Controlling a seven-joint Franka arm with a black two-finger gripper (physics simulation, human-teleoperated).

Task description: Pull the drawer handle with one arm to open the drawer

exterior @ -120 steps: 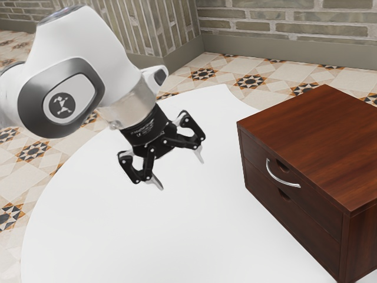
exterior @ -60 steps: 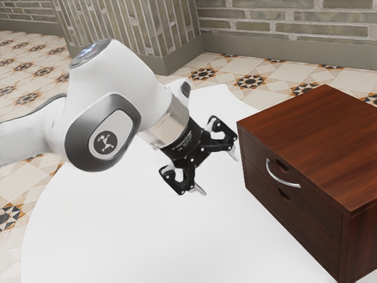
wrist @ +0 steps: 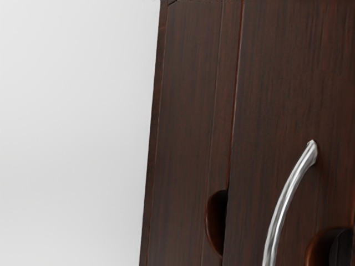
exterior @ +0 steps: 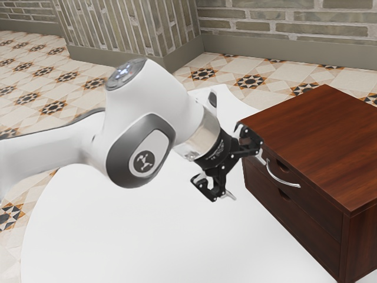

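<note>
The pincer (exterior: 243,171) hangs with its fingers spread apart and nothing between them, just short of the cabinet (exterior: 321,132) front; whether its upper finger touches the front's near corner cannot be told. The curved metal handle (exterior: 280,174) lies just beyond the pincer and off its centreline, on the upper drawer (exterior: 318,200), which sits flush and shut. The pincer should shift sideways until the bar is centred between the fingers, advance until both pads straddle it, clamp firmly, then pull straight out, square to the front, to avoid slipping or binding.
</note>
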